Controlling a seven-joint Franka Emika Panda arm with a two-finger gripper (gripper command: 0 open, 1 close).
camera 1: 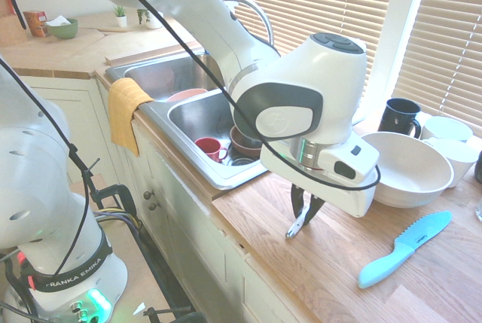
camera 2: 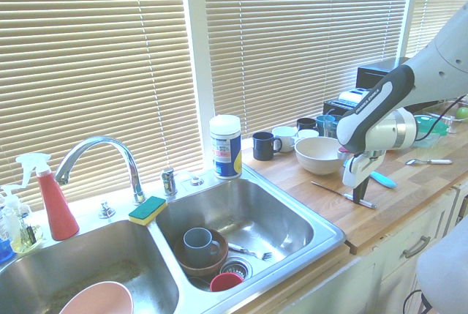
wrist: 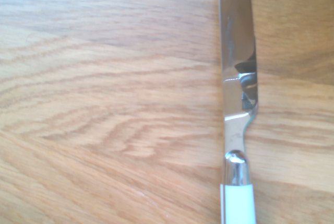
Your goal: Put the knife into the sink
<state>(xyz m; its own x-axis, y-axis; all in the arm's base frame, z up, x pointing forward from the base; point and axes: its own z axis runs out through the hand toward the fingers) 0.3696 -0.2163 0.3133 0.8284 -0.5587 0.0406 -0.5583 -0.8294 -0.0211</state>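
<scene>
The knife (camera 1: 295,229) is a slim silver table knife with a whitish handle, lying flat on the wooden counter (camera 1: 316,278) to the right of the sink. In the second exterior view the knife (camera 2: 333,190) points its blade toward the sink (camera 2: 281,215). My gripper (camera 1: 304,217) stands straight down over the handle end, fingers drawn together on it; from the other side the gripper (camera 2: 359,198) touches down at the counter. The wrist view shows the knife (wrist: 237,78) close up against the wood grain. The sink (camera 1: 218,176) is a steel double basin.
A light-blue plastic knife (camera 1: 403,250) lies on the counter past the gripper, beside a large white bowl (camera 1: 410,169) and a black mug (camera 1: 398,116). The near basin holds a red cup (camera 1: 209,147), a brown bowl (camera 2: 199,259) with a mug, and a fork (camera 2: 248,252). A yellow cloth (camera 1: 124,108) hangs over the sink's front edge.
</scene>
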